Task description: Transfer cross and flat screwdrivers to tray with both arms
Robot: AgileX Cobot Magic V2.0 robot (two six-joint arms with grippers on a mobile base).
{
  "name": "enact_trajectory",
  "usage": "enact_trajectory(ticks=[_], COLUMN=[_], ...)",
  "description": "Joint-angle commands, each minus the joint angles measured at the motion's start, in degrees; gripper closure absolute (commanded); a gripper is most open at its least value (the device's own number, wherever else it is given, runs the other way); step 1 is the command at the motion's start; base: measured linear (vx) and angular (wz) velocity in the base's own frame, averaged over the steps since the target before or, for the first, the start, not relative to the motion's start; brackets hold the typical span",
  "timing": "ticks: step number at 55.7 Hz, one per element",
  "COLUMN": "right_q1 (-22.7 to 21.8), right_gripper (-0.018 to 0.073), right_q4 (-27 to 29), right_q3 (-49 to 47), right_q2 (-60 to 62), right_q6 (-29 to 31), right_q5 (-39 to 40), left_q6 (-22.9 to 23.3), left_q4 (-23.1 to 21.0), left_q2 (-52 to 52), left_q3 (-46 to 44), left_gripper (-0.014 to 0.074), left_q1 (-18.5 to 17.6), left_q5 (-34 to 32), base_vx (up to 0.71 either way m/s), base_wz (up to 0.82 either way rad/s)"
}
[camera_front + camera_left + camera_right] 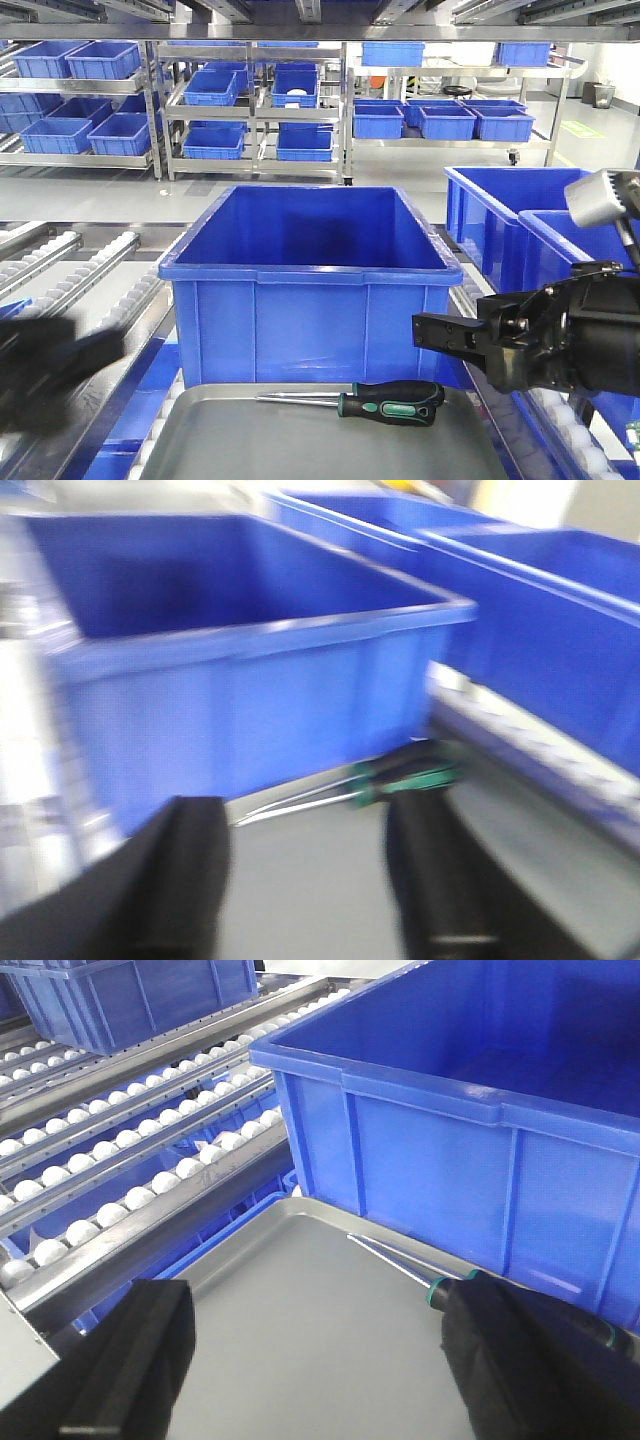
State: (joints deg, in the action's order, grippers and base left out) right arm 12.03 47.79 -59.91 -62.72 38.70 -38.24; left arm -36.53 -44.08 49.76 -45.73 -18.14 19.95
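Note:
Two screwdrivers with black-and-green handles lie side by side at the far edge of the grey metal tray, shafts pointing left, right in front of the big blue bin. In the blurred left wrist view the screwdrivers lie beyond my left gripper, which is open over bare tray. My right gripper is also open over the tray; its right finger hides most of the handles, with the shafts showing. From the front, the left gripper is a blur and the right gripper hovers above the handles.
A large deep blue bin stands directly behind the tray. More blue bins sit at the right. Roller conveyor tracks run along the left of the tray. Shelving with blue bins fills the background.

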Motion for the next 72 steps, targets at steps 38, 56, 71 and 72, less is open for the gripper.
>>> enact_trajectory(ticks=[38,56,71,72], right_q1=[-0.28,-0.28,-0.28,-0.28], right_gripper=[-0.0008,-0.0008,-0.0008,-0.0008], right_q4=[2.01,2.06,2.06,2.06], right_q3=[-1.84,-1.84,-1.84,-1.84], right_q2=[1.14,1.14,1.14,1.14], right_q6=[0.13,0.13,0.13,0.13], right_q5=[2.39,1.6,1.6,1.6], left_q6=[29.18,30.12,30.12,30.12], left_q4=[38.12,38.48,38.48,38.48], left_q2=[-51.04,-51.34,-51.34,-51.34], left_q3=[49.0,49.0,49.0,49.0], left_gripper=[0.0605,0.0605,0.0605,0.0605], left_q1=[12.57,12.63,12.63,12.63], left_q5=[-19.5,-19.52,-19.52,-19.52], base_vx=[0.0,0.0,0.0,0.0], base_wz=[0.0,0.0,0.0,0.0])
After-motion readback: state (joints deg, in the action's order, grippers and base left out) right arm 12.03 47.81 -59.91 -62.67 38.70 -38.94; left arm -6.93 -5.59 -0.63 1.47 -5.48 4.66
